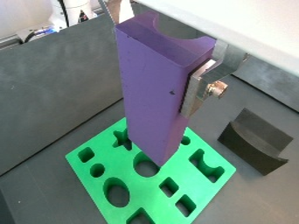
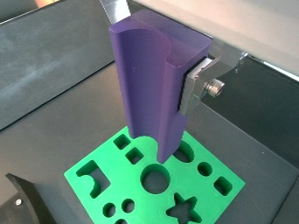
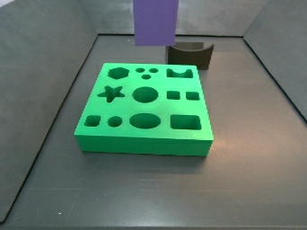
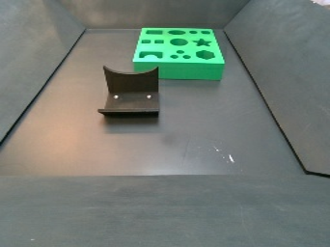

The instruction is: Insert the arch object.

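Note:
The arch object [image 1: 152, 87] is a tall purple block with a semicircular notch in its upper end. It also shows in a wrist view [image 2: 152, 87] and at the top edge of a side view [image 3: 155, 20]. My gripper [image 1: 162, 80] is shut on it and holds it upright above the green slab [image 1: 103, 168]. One silver finger [image 1: 197, 86] presses its side; the opposite finger is hidden behind it. The slab [image 3: 144, 137] has several shaped holes, among them an arch hole [image 3: 179, 72]. The block's lower end hangs above the slab's far part, apart from it.
The dark fixture [image 3: 192, 56] stands on the floor just beyond the slab's far right corner, and shows closer in a side view [image 4: 129, 92]. The slab [image 4: 206, 69] lies well forward of the bin's back wall. Grey walls ring the dark floor.

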